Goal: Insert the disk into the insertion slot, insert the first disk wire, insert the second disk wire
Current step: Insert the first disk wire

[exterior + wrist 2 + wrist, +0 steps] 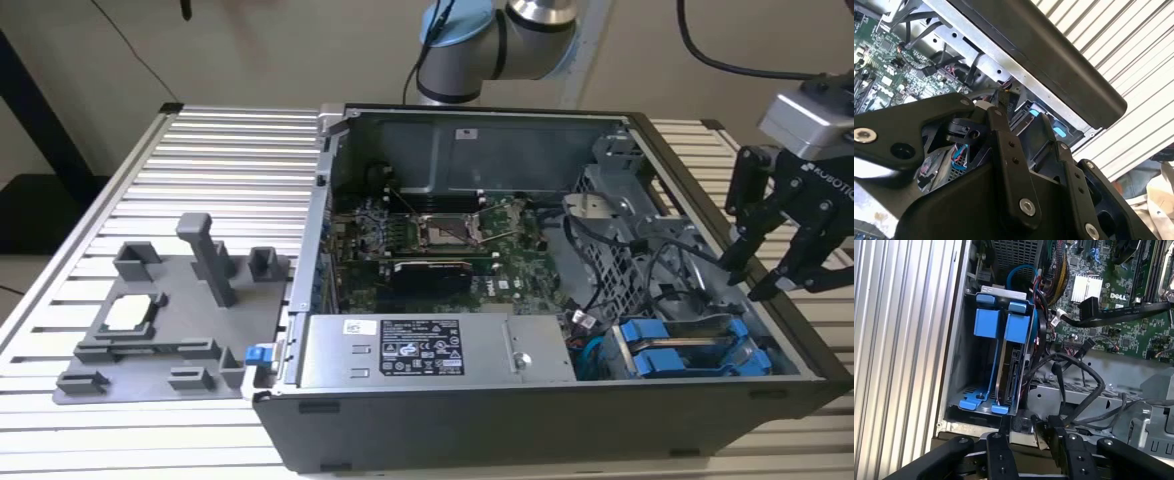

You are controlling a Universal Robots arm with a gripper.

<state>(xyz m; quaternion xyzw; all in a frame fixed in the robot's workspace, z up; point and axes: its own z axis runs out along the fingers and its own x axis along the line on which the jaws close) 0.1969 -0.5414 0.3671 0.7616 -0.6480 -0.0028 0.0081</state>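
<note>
The disk (1013, 365) stands on edge in its blue carrier inside the drive cage (961, 365) at the corner of the open computer case (534, 420). A second blue carrier (986, 322) sits beside it. In the exterior view both blue carriers (681, 350) show at the case's front right. My gripper (763, 280) hangs over the case's right wall, just above that cage, with its fingers partly closed and most likely something between them. Both wrist views show the fingers (999, 450) (1009, 150) pointing at the cage. Loose black wires (1079, 372) loop next to the disk.
The motherboard (441, 235) fills the case floor and the power supply (420, 350) sits along the front. A grey fixture (160, 320) with upright posts lies on the slatted table (227, 150) at the exterior view's left. A blue cable (1019, 272) curls behind the cage.
</note>
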